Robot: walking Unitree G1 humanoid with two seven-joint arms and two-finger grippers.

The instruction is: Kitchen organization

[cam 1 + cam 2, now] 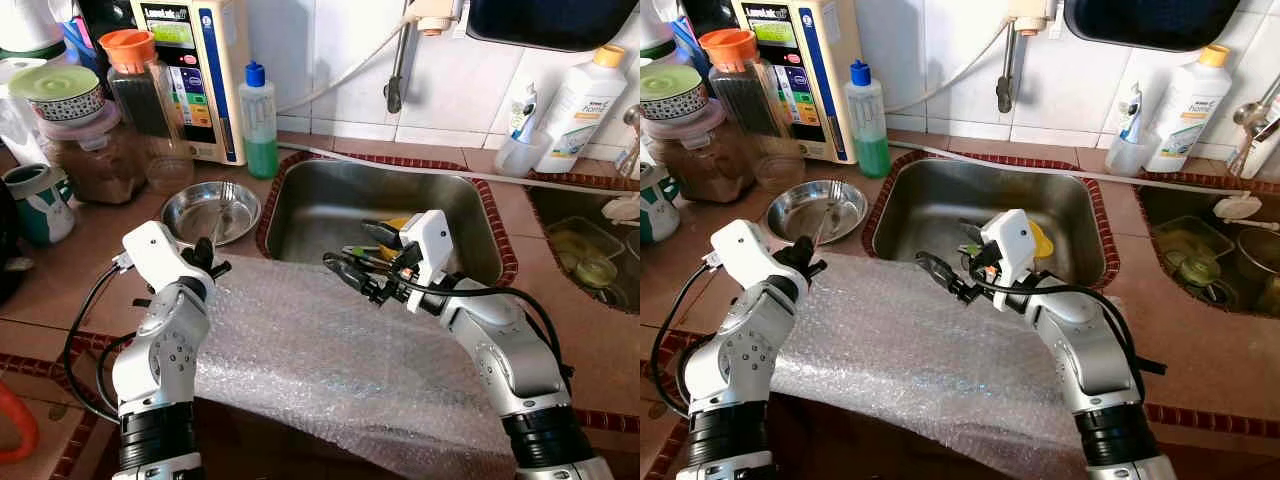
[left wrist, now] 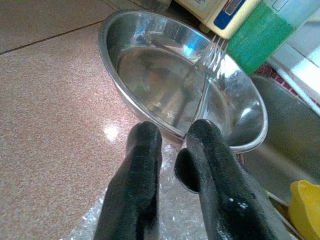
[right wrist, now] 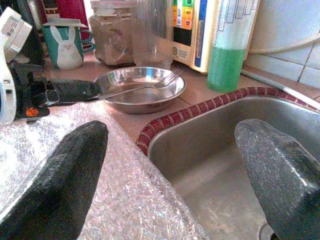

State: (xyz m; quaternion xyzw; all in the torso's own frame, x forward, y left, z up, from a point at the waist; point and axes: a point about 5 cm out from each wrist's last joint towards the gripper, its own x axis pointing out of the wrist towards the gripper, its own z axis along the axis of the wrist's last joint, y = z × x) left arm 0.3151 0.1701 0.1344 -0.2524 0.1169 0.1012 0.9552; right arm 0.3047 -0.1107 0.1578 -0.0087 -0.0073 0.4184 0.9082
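Observation:
A steel bowl sits on the counter left of the sink. A fork lies across the bowl, tines resting on the far rim. My left gripper is at the bowl's near edge, open by the fork's handle; in the left wrist view its fingers stand apart near the handle. My right gripper hovers open over the sink's near left corner with nothing between its fingers. A sheet of bubble wrap covers the counter in front of both arms.
Jars, a rabbit mug, a water purifier and a green soap bottle crowd the back left. Utensils and a yellow item lie in the sink. A second basin and a white bottle are at the right.

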